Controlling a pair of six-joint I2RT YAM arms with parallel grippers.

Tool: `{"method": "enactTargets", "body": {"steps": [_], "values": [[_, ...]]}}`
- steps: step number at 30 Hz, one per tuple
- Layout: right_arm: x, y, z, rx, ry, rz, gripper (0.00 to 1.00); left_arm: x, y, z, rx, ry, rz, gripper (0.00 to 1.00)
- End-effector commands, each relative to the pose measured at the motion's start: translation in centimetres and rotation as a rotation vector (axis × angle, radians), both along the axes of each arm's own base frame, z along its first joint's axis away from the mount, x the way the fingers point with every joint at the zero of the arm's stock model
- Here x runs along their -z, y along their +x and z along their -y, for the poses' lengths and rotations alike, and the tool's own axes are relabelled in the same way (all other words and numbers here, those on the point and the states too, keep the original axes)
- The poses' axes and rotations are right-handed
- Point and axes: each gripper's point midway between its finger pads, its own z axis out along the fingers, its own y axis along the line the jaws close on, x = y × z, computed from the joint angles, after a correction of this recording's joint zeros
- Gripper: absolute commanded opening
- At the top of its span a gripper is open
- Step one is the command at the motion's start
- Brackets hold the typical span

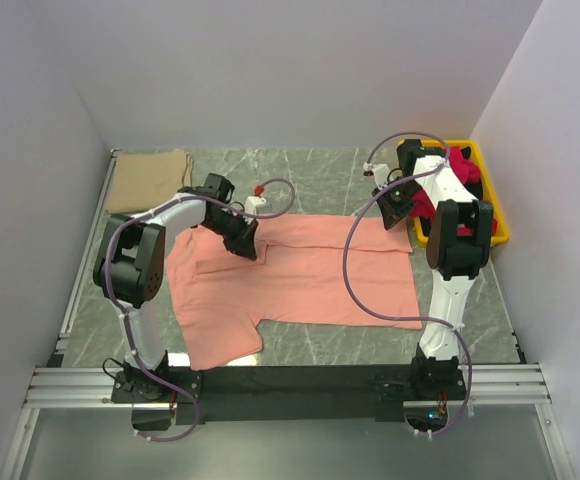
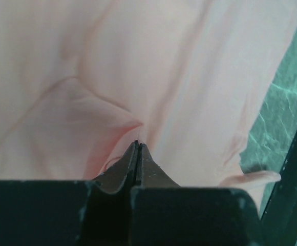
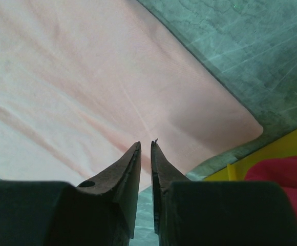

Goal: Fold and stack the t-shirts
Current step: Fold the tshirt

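One salmon-pink t-shirt (image 1: 300, 285) lay partly folded at the table's centre, one tan t-shirt (image 1: 148, 180) at ten o'clock, and red cloth of uncertain count in one yellow bin (image 1: 497, 222) at two o'clock. The left gripper (image 2: 138, 146) reached down and pinched a pucker of the pink shirt; the right gripper (image 3: 145, 144) hovered narrowly parted above its two o'clock corner.

A salmon-pink t-shirt (image 1: 300, 285) is lying partly folded centrally; a tan t-shirt (image 1: 148, 180) is lying folded far-left; crimson t-shirts (image 1: 463, 163) are lying bunched far-right.

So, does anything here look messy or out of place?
Mostly tidy. The salmon-pink t-shirt lies slightly crooked and puckers where the left gripper pinches it; red t-shirts sit crumpled in the yellow bin.
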Motion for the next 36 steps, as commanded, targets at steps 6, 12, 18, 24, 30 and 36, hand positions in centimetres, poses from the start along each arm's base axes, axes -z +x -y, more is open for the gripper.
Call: {"method": "enactTargets", "body": {"steps": [6, 12, 18, 24, 30, 36], "values": [[-1.3, 0.7, 0.3, 0.006, -0.024, 0.054, 0.20, -2.6, -4.7, -0.1, 0.142, -0.023, 0.014, 0.39], [-2.0, 2.6, 0.6, 0.086, -0.056, 0.123, 0.19, -7.1, 2.4, -4.3, -0.169, -0.095, 0.070, 0.43], [-1.2, 4.5, -0.4, 0.139, -0.104, 0.176, 0.12, -3.7, 10.8, -10.2, -0.503, 0.149, 0.205, 0.45], [1.8, 3.9, -0.5, 0.138, -0.226, 0.134, 0.04, 0.1, 13.7, -14.1, -0.713, 0.285, 0.178, 0.30], [4.0, 4.1, 1.4, 0.174, -0.373, 0.096, 0.00, 2.8, 13.9, -16.4, -0.782, 0.395, 0.140, 0.24], [4.4, 6.8, 2.2, 0.179, -0.471, 0.160, 0.00, 4.2, 13.2, -16.1, -0.802, 0.403, 0.053, 0.29]]}}
